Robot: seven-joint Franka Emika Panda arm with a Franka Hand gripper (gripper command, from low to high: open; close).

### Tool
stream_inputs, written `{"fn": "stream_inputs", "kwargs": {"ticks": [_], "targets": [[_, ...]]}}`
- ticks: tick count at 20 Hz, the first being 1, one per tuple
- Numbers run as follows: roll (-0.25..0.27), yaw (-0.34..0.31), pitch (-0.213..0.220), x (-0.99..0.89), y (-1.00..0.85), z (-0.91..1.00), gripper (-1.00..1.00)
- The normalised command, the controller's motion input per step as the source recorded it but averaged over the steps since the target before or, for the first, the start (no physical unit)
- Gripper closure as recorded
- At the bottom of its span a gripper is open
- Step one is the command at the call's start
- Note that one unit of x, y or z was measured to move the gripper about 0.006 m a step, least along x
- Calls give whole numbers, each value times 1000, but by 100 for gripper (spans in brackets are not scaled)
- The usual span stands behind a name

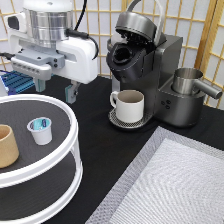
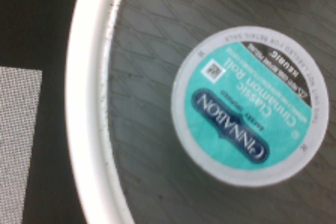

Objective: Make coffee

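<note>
My gripper (image 1: 55, 89) hangs above the tiered tray's (image 1: 74, 131) far edge, fingers spread wide, holding nothing. Coffee pod (image 1: 40, 130) sits upright on the top shelf, near tan cup (image 1: 7, 146). Mug (image 1: 130, 106) under the brewer (image 1: 145, 65); lid looks open.

Pod (image 1: 40, 130) on top tier of round stand (image 1: 70, 145), tan cup (image 1: 7, 146) at its 8 o'clock. Gripper (image 1: 55, 89) above stand, pod's 12 o'clock. Mug (image 1: 129, 105) under coffee machine (image 1: 150, 65), pod's 3 o'clock. Mat (image 1: 170, 185) at 4.
</note>
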Motion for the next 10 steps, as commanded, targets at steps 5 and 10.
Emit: {"fn": "stream_inputs", "kwargs": {"ticks": [5,10], "targets": [[14,-12,-66,3,-533,-39,-100],[11,0,-85,2,-307,-315,-100]]}}
